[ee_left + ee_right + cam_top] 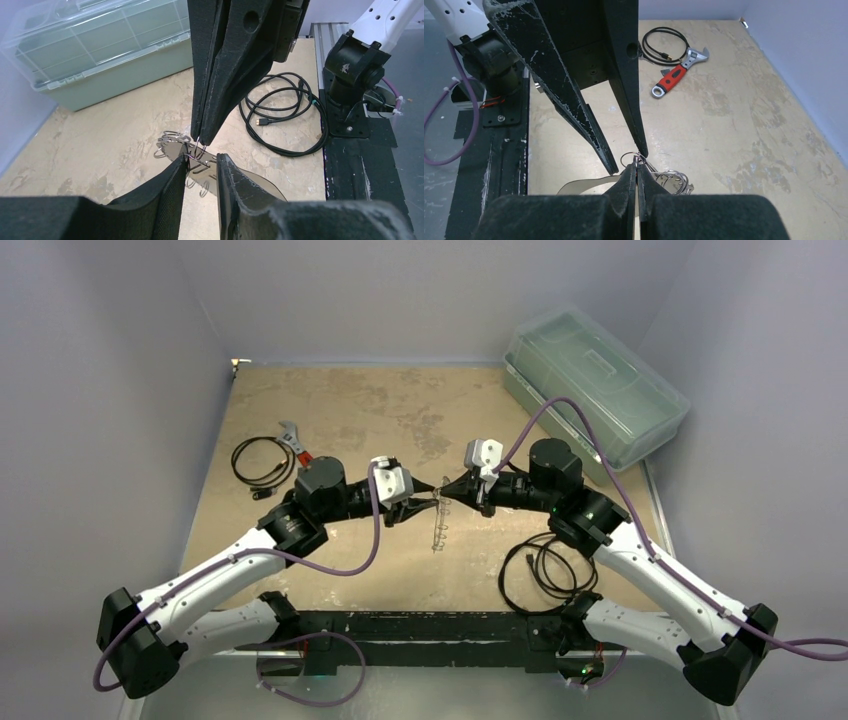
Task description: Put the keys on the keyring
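The left gripper (201,160) is bracketing the keyring (172,136), jaws partly apart; any grip cannot be confirmed. At 12 o'clock, the right gripper (201,139) is pinching the wire, fully closed. Caution: uneven pulling between arms could slip the thin wire free.

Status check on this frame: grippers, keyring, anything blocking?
Right gripper shut on the keyring wire. Left gripper open, fingers either side of the ring. No key made out. Cable and wrench lie aside.
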Robot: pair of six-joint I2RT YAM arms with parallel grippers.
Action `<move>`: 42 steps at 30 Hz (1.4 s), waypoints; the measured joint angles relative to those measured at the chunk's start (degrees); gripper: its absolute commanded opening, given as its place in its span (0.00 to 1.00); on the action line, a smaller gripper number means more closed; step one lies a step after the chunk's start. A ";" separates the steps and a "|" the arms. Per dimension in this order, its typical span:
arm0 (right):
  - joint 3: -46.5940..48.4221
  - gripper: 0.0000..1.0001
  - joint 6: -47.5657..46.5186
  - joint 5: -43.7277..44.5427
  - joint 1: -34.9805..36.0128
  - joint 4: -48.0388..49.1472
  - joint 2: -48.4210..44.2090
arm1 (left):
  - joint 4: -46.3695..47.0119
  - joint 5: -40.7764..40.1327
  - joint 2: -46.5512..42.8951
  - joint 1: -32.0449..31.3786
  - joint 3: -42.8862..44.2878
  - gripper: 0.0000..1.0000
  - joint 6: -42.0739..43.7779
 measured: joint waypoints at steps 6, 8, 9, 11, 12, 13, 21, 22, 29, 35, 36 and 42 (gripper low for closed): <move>-0.09 0.00 -0.02 0.02 0.00 0.07 -0.02 | 0.00 -0.13 0.28 0.00 0.04 0.11 -0.98; -0.09 0.00 -0.04 0.02 0.00 0.17 -0.02 | -0.02 -0.59 0.31 0.00 0.04 0.05 -1.01; -0.09 0.00 -0.04 0.00 0.00 0.24 -0.02 | -0.02 -0.76 0.35 0.00 0.04 0.01 -0.98; -0.11 0.00 -0.04 0.02 0.00 0.31 -0.07 | -0.04 -1.07 0.37 0.00 0.04 0.00 -0.96; -0.11 0.00 -0.04 0.02 0.00 0.31 -0.11 | -0.02 -1.20 0.37 0.00 0.04 0.00 -0.96; -0.11 0.00 -0.04 0.00 0.00 0.31 -0.13 | -0.02 -1.36 0.37 0.00 0.07 0.00 -0.85; -0.33 0.00 -0.04 0.04 0.00 0.59 -1.38 | -0.74 -2.73 0.04 0.00 0.11 0.00 1.20; -0.44 0.00 -0.04 0.04 0.00 0.74 -1.73 | -1.05 -3.13 -0.04 0.00 0.11 0.00 1.60; -0.79 0.00 -0.02 0.04 0.00 1.90 -2.71 | -3.45 -4.66 -1.44 0.00 0.11 0.00 3.91; -0.87 0.00 -0.02 0.00 0.02 2.05 -2.67 | -3.50 -4.85 -1.95 0.00 0.11 0.00 4.57; -0.87 0.00 -0.02 -0.02 0.04 2.03 -2.62 | -3.52 -4.81 -1.97 0.00 0.11 0.00 4.61; -1.09 0.00 -0.72 -0.07 0.15 1.92 -2.16 | -7.23 -3.91 -2.93 0.00 1.25 0.00 7.87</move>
